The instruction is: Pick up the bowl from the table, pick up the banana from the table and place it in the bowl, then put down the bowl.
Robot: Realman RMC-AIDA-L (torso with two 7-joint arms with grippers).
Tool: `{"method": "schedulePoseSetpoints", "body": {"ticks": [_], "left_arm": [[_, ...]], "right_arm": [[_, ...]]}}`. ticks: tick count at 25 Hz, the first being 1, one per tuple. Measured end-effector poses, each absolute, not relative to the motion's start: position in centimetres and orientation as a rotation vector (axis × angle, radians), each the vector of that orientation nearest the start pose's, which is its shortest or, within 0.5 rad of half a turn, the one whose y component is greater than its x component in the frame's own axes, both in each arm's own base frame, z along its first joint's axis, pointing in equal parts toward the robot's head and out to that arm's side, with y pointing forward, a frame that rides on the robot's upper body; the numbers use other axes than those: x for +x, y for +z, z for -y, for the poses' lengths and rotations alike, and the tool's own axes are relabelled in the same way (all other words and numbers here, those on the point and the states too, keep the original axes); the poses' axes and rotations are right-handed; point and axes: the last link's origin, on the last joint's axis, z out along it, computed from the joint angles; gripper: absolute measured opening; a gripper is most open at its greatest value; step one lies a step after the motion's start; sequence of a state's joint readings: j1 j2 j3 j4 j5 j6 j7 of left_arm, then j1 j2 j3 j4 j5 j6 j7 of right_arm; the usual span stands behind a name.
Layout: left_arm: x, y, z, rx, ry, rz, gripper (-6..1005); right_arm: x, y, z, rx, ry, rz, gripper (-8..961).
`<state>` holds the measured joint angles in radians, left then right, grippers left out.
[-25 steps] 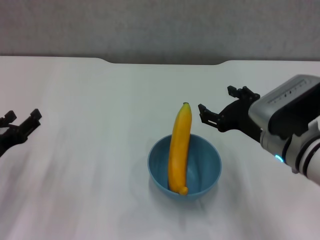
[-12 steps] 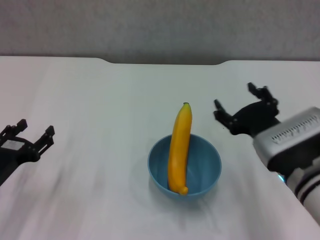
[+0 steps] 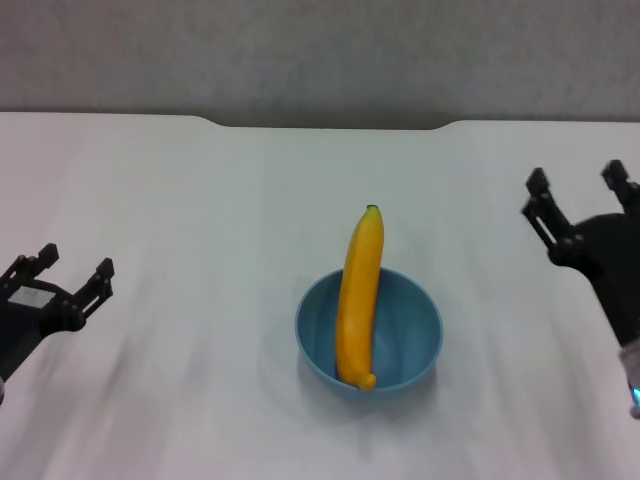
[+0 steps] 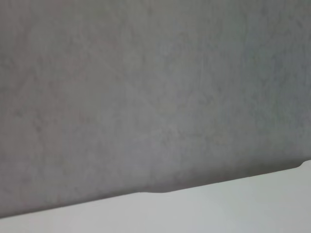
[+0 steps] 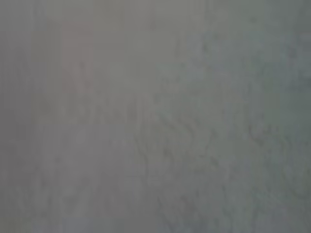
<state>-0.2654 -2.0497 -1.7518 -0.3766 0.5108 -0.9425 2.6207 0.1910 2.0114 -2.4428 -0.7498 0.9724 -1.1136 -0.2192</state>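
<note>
The light blue bowl [image 3: 369, 334] stands on the white table [image 3: 200, 200] at the middle front. The yellow-orange banana [image 3: 359, 296] leans in it, lower end inside, dark stem tip poking up over the far rim. My left gripper [image 3: 73, 270] is open and empty at the left edge, well left of the bowl. My right gripper [image 3: 578, 192] is open and empty at the right edge, well right of the bowl. Neither wrist view shows the bowl or banana.
The table's far edge has a shallow cut-out [image 3: 330, 124], with a grey wall [image 3: 320, 50] behind. The left wrist view shows the wall [image 4: 146, 87] and a strip of table [image 4: 218, 208]; the right wrist view shows only grey wall [image 5: 155, 116].
My right gripper has drawn back from beside the banana to the right edge. My left gripper has shifted a little inward and down at the left edge. Bowl and banana have not moved.
</note>
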Motion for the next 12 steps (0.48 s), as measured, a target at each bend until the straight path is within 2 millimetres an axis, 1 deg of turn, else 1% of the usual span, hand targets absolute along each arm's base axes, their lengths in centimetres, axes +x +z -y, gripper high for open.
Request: {"method": "schedulePoseSetpoints", "body": {"ticks": [3,5,8,12], "left_arm": [[-36.1,-0.6,-31.5,-1.863,-0.566,0.638,774],[-36.1,-0.6,-31.5,-1.865,-0.562,0.640,775],[-36.0,-0.8,-31.6,-1.867,-0.559,0.641,772],[-36.1,-0.9,-31.8,-1.859,-0.562,0.666,770]], "right_arm": [[28.2,-3.2,-28.8,-1.578,0.859,-0.522,883],[29.0,-3.3,-28.7,-1.592,0.832,-0.530,883],[29.9,-3.8,-28.6,-1.625,0.779,-0.538,883],[30.5,-4.9,-28.8,-1.690,0.709,-0.585,883]]}}
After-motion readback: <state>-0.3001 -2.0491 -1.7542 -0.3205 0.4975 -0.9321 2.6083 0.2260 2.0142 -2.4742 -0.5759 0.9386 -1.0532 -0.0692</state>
